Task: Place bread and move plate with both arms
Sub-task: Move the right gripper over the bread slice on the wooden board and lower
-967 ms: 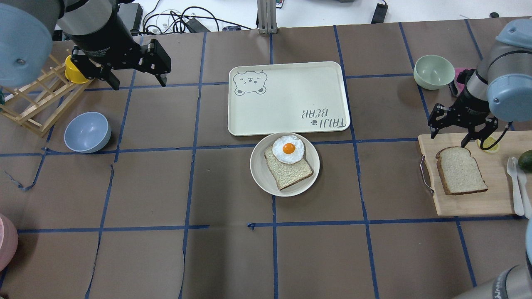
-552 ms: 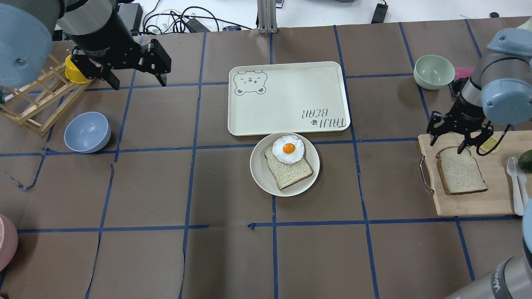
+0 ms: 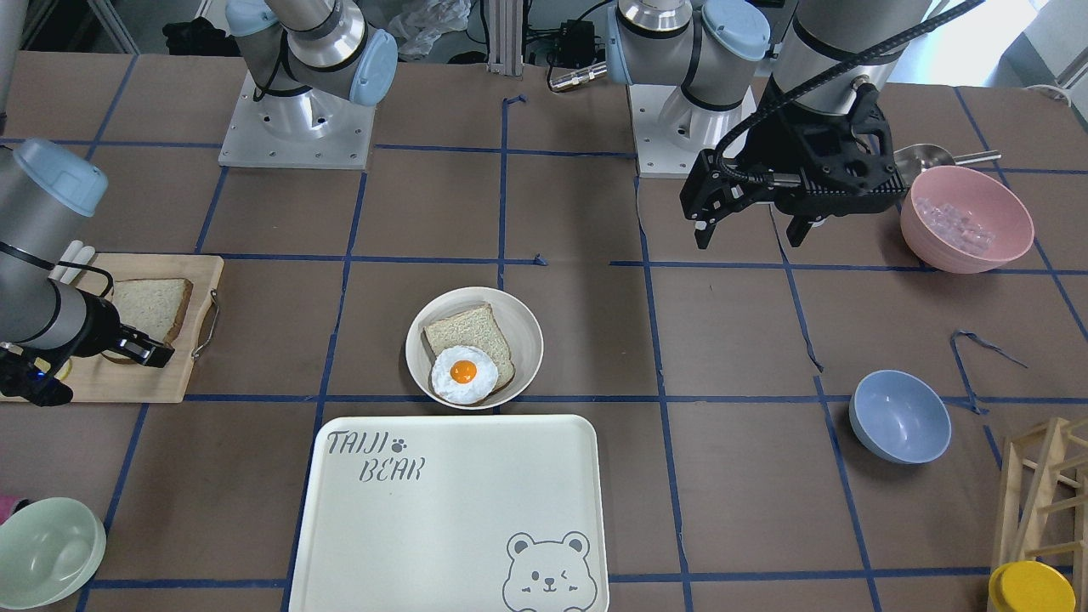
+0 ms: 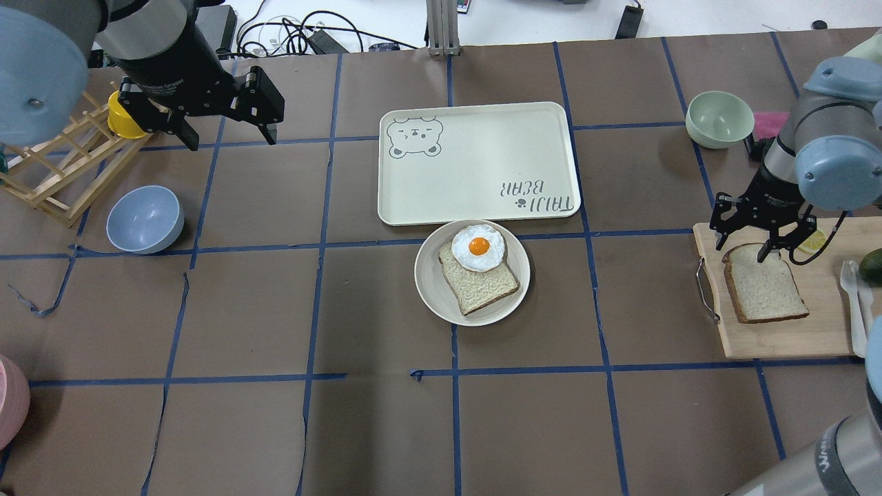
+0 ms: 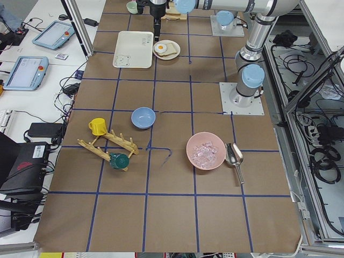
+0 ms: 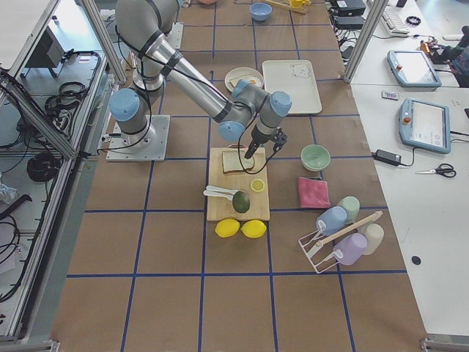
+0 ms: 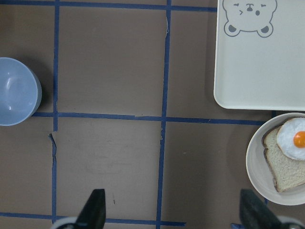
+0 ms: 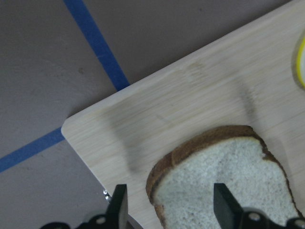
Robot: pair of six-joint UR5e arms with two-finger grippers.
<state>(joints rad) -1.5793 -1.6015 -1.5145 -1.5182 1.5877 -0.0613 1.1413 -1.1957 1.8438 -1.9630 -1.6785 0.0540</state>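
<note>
Now our right jaws hang wide over the bread (image 4: 765, 284), rounded end beneath them, slice running back toward us; left jaws, also wide, sit far off.

The right wrist view cuts the bread (image 8: 214, 167) off at its bottom edge; the left wrist view crops the plate (image 7: 253, 164) and the blue bowl (image 7: 14, 90).

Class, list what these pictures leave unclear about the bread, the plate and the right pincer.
- Overhead view: the right pincer covers the bread's far edge; contact cannot be told.
- Front-facing view: its own arm hides most of that pincer.
- Left wrist view: the picture's right edge cuts off the plate.
</note>
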